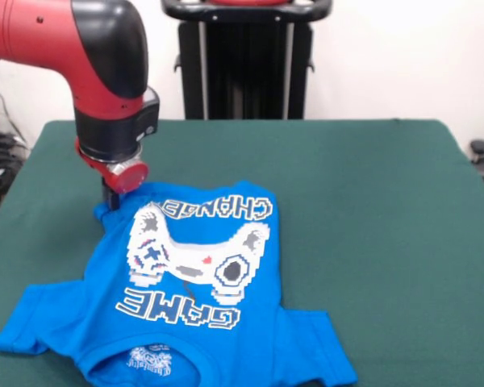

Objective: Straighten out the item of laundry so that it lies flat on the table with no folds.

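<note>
Our fingers (111, 196) are down at the far hem corner of the shirt (185, 298), showing below the red wrist flange, and we cannot tell whether they are spread or pinching cloth. The arm (81, 48), glossy red and black, descends from above and ends right at that corner, where the blue fabric bunches into a small raised pucker.

Outward from the fingers, the bright blue T-shirt runs toward the camera with its print facing up: white-grey pixel lettering, a blocky game controller, then "GAME". Just beside the fingers the hem looks folded under, cutting off the top line of letters. Farther off, the two short sleeves spread to either side and the collar sits at the near edge, mostly smooth. The soft knit rests on the dark green, felt-like counter (387, 210), which stretches well beyond it.

We judge the step in hand to be working that hem corner. The next move likely calls for a firm hold on the cloth and a pull away from the collar, to unroll the tucked hem.
</note>
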